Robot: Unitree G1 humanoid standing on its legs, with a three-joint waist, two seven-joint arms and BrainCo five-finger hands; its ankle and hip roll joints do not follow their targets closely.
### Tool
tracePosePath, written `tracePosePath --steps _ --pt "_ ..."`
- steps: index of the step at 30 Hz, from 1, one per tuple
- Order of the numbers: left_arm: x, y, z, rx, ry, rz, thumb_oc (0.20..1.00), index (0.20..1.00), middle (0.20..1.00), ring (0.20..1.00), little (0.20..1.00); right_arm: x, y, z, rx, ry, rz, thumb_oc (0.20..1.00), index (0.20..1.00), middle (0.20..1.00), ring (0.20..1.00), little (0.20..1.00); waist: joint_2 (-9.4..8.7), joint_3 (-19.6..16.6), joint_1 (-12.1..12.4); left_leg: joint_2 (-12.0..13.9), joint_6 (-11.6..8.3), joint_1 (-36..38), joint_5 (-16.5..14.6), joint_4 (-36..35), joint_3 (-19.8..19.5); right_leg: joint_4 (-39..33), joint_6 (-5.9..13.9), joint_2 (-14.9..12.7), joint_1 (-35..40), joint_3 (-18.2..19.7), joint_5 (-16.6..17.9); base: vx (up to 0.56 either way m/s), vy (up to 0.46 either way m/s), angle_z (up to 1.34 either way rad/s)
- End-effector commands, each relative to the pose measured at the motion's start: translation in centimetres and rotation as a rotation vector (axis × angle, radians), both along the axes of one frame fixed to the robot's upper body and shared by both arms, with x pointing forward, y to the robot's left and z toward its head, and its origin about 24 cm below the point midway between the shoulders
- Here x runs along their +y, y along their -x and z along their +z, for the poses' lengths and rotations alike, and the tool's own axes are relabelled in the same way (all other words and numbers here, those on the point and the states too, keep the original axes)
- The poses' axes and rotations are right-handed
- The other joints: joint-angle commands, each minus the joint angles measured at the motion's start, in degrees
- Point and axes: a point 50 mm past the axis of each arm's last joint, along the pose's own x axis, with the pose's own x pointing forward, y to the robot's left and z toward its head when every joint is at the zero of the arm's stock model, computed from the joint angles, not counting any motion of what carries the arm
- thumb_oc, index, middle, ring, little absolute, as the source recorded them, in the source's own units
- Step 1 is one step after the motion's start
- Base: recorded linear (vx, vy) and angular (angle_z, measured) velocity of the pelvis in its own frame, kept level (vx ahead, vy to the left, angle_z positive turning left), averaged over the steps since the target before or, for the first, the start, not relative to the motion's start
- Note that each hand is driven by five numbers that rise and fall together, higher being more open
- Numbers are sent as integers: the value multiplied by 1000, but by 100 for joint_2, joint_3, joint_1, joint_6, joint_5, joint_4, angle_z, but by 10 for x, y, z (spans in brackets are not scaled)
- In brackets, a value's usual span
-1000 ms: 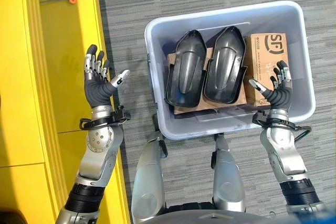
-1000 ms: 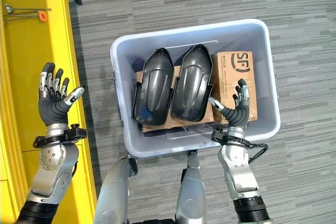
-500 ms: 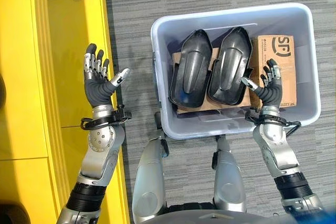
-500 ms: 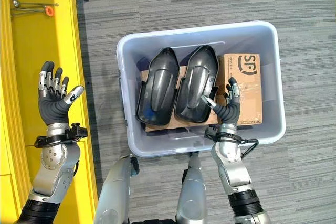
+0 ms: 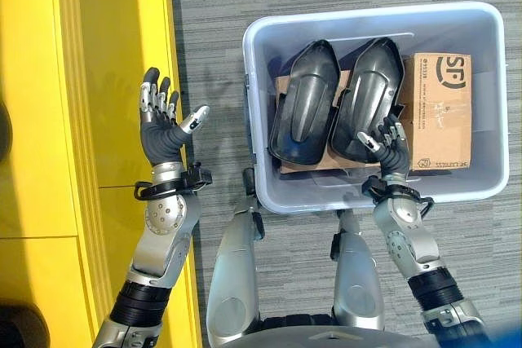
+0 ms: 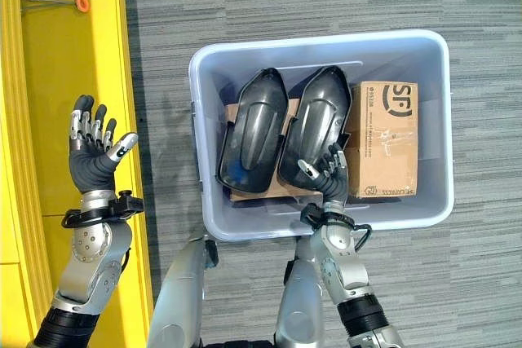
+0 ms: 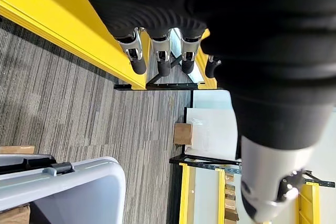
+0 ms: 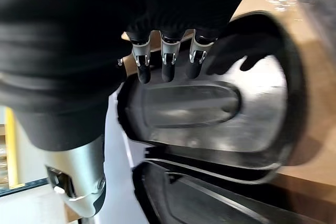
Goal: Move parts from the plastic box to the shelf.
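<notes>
I see even overhead light; soft glare streaks the two glossy black moulded plastic shells (image 5: pixel 338 103), and my right wrist view is mostly sharp.

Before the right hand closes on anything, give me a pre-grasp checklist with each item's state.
1. Right hand open: ok, fingers relaxed and holding nothing.
2. Right hand over a part: ok, it sits at the near end of the right black part.
3. Contact with that part: cannot tell; the right wrist view shows the fingertips close to its surface.
4. Neighbours: not ok, the left black part and the cardboard box lie close on either side.
5. Left hand free: ok, open and raised by the yellow shelf.
6. Plastic box within reach: ok, directly ahead.
</notes>
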Motion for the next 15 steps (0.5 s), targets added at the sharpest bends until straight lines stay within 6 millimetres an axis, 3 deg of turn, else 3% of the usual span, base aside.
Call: tracePosePath --steps 1,15 --pt "6 7 18 -109 -25 29 1000 1000 1000 1000 1000 -8 -1 15 -89 -57 -29 1000 1000 1000 1000 1000 72 -60 24 748 -635 490 428 -559 12 895 268 -521 -244 116 -369 0 0 0" --pt "4 4 19 -112 -13 31 1000 1000 1000 1000 1000 -18 0 14 -85 -44 -85 1000 1000 1000 1000 1000 34 -60 31 720 -618 351 455 -593 4 904 259 -508 -391 109 -360 0 0 0"
